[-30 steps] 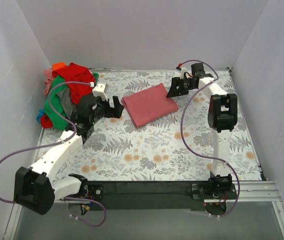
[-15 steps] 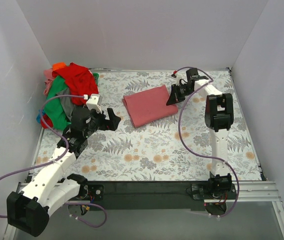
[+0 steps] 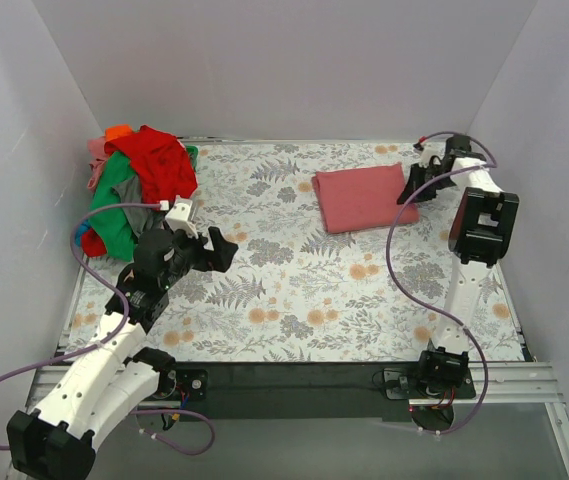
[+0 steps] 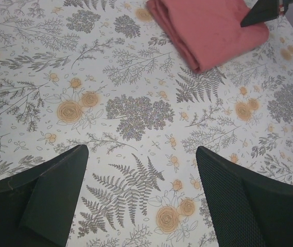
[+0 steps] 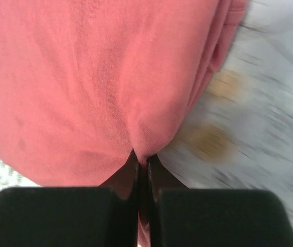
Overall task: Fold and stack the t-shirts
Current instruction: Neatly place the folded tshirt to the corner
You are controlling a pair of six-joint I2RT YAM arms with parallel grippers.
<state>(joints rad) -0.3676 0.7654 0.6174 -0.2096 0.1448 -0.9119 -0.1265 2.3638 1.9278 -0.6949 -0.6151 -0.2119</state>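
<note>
Dragged rightward, the soft folded tee (image 3: pixel 361 197) is clenched at its edge by the right gripper (image 3: pixel 407 187). Above the floral cover (image 3: pixel 294 290), the left gripper (image 3: pixel 222 247) gapes, released, near a crumpled pile (image 3: pixel 139 185).

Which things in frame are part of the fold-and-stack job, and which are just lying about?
Job:
folded salmon-pink t-shirt, pinched by the right end effector
heap of unfolded t-shirts at far left
left end effector, open, empty

Just there:
floral table cover
purple cables

Floral table (image 3: pixel 294 290): folded salmon t-shirt (image 3: pixel 359 198) (right), heaped t-shirts (image 3: pixel 142 178) far left.
</note>
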